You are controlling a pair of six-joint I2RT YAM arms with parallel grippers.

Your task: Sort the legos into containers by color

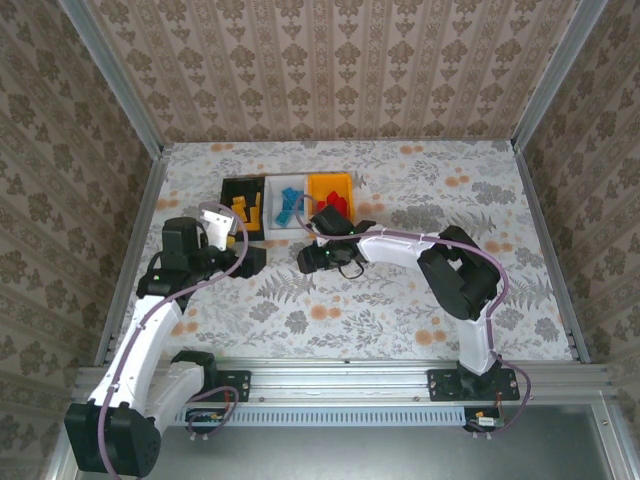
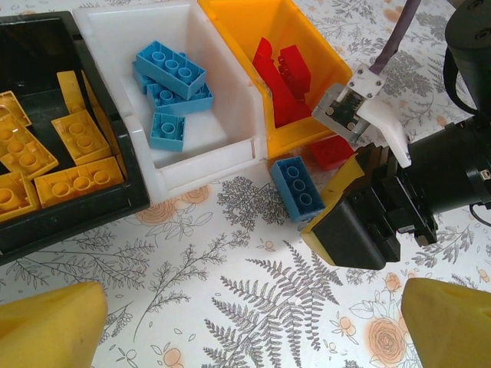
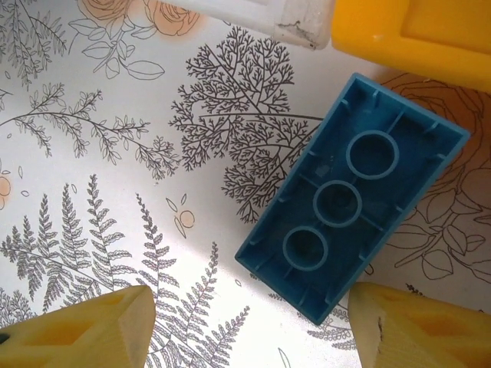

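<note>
The right tool point(image 3: 245, 330) hangs low over a blue brick point(image 3: 353, 207). The brick lies hollow side up on the tabletop point(image 3: 115, 153), just near the white bin point(image 2: 199, 172) and the orange bin point(image 2: 234, 46). The tool's fingers stand apart, with the brick just ahead of them, not squeezing it. The left tool point(image 2: 253, 337) is spread wide and holds nothing. Yellow bricks point(image 2: 77, 138) lie in the black bin point(image 2: 69, 222) on the left.
</note>
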